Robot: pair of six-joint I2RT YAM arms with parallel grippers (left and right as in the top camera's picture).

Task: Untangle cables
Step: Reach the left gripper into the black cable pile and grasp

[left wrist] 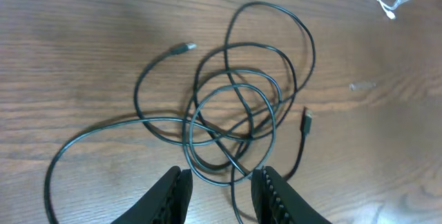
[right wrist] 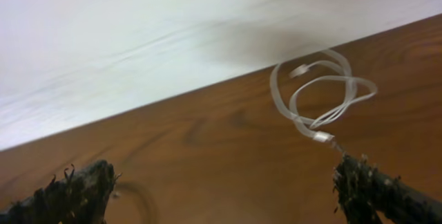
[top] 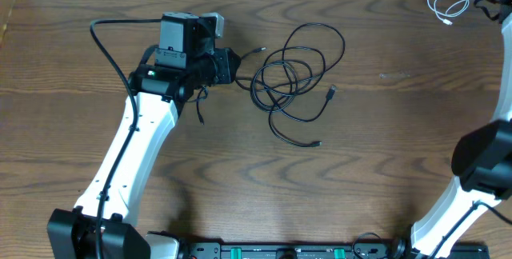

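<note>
- Our left pincer (left wrist: 222,179) hangs partly open over the black cables (top: 290,73). One strand runs between its fingers, and we see nothing clamped.
- These black cables lie tangled mid-worktop (top: 240,179).
- At the far right corner the white cable (right wrist: 304,122) lies coiled, with our right pincer (right wrist: 224,174) spread wide and empty near it.

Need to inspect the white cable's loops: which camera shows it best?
Right wrist: the white cable sits large in the frame's right half, its loops and plug ends distinct, though slightly soft. Overhead shows it tiny in the top right corner; left wrist catches only part, cropped at the top right.
</note>
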